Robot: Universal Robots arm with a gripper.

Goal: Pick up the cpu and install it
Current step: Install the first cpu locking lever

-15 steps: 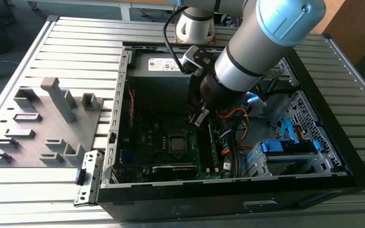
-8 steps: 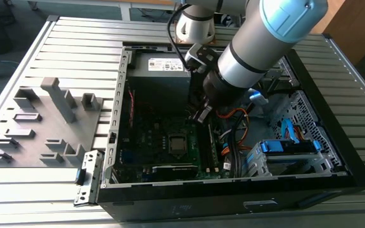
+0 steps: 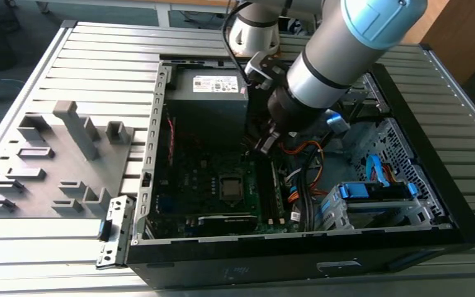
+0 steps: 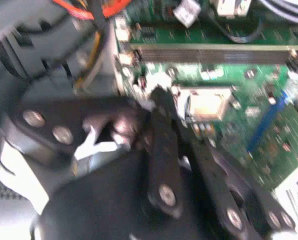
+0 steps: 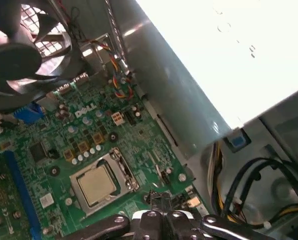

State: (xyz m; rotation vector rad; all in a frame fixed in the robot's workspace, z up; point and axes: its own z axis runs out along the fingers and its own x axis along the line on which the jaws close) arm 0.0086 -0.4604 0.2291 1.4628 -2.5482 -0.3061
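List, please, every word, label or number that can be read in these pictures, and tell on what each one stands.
power supply sticker, exterior view: its print is too small to read.
motherboard lettering, first wrist view: a white maker's mark, not quoted here.
small white board sticker, first wrist view: too small to read.
cpu, lying in its socket: no print can be made out on its pale top.

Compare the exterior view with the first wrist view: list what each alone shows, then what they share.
Exterior view alone: the grey slotted fixture tray on the slatted table, the arm, and the blue drive caddy. First wrist view alone: the black case fan. Shared: the cpu lying in its socket frame, the green motherboard and the power supply box.
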